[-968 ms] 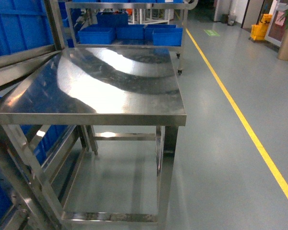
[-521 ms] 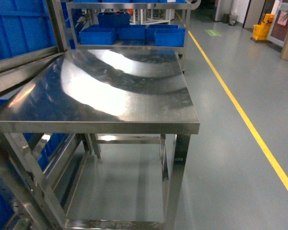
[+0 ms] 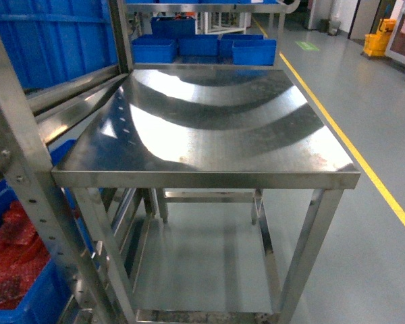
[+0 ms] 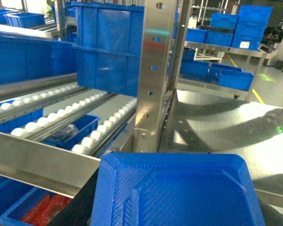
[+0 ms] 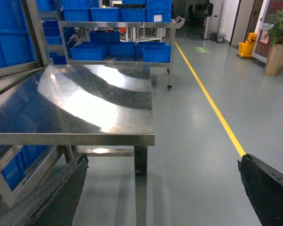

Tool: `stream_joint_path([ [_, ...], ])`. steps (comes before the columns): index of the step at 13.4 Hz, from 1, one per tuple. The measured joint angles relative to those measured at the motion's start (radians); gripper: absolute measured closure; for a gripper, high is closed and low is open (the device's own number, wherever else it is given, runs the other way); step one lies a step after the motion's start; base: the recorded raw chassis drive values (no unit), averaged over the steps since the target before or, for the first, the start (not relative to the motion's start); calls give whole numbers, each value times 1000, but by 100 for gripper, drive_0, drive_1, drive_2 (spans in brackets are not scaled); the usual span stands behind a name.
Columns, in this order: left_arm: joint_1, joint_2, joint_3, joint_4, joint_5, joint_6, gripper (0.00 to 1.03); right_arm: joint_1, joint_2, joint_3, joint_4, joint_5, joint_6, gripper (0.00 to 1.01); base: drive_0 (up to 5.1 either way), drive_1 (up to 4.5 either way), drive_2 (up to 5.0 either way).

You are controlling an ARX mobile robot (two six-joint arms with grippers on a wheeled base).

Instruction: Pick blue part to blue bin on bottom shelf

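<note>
The blue part [image 4: 174, 183] fills the bottom of the left wrist view, a bright blue block with a bevelled rim and a fine ribbed surface. My left gripper [image 4: 179, 213] is shut on it, and one black finger [image 4: 82, 202] shows at its left side. Ahead of it a steel rack carries rows of white rollers [image 4: 92, 139]. A blue bin [image 4: 68, 133] shows through the rails on a lower tier; whether that tier is the bottom shelf I cannot tell. My right gripper [image 5: 162, 188] hangs open over the grey floor, holding nothing. Neither gripper appears in the head view.
A shiny steel table [image 3: 209, 128] stands in front, beside the rack post [image 3: 20, 169]. A bin of red mesh bags [image 3: 13, 266] sits low on the left. A large blue crate [image 4: 108, 47] rests on the rollers. A yellow floor line [image 3: 385, 196] runs along the right.
The head view has swung left: the table has slid right in the picture, and the rack post and the bin of red mesh bags have come into view.
</note>
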Motion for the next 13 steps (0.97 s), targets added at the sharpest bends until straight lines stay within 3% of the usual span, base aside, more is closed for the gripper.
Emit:
stream_joint_path([
  [3, 0, 0, 0, -1, -1, 0, 60, 0, 0, 0, 1, 0, 0, 3, -458, 94, 387],
  [13, 0, 0, 0, 1, -2, 0, 60, 0, 0, 0, 1, 0, 0, 3, -493, 278, 208],
])
